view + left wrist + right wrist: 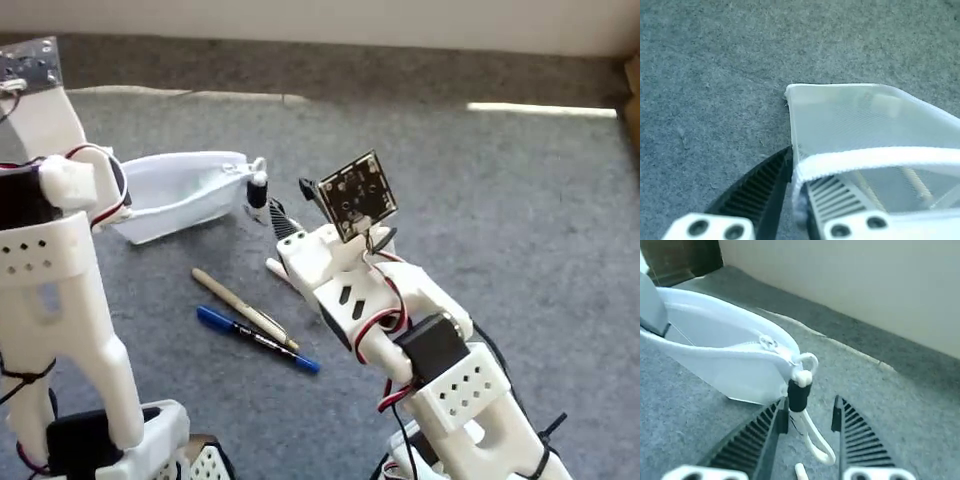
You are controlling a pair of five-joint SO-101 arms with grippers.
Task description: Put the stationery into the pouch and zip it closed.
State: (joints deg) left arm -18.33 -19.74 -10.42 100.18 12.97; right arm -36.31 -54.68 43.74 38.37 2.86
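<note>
a white mesh pouch [185, 195] is held up above a grey mat [500, 200], at the far left of the scene, with its mouth gaping open. the left gripper [796, 167] sits at the pouch's left end, its fingers pressed together on the rim: the black ribbed finger [757, 192] is outside the fabric, and the white one shows through the mesh from inside. at the pouch's right end hangs the zip pull [799, 392], a black bead on a white cord loop. the right gripper [811, 407] hovers high at that end with its fingers spread. the bead and cord lie in the gap between them, the bead just beside one finger, though whether it touches that finger cannot be told. three pens lie on the mat near the middle of the scene, nearer than the pouch and outside it. a beige pen [245, 308] and a blue pen [258, 340] lie side by side, almost parallel and slanting from far left to near right, the blue one on the near side. the right arm's white body is just to the right of them.
</note>
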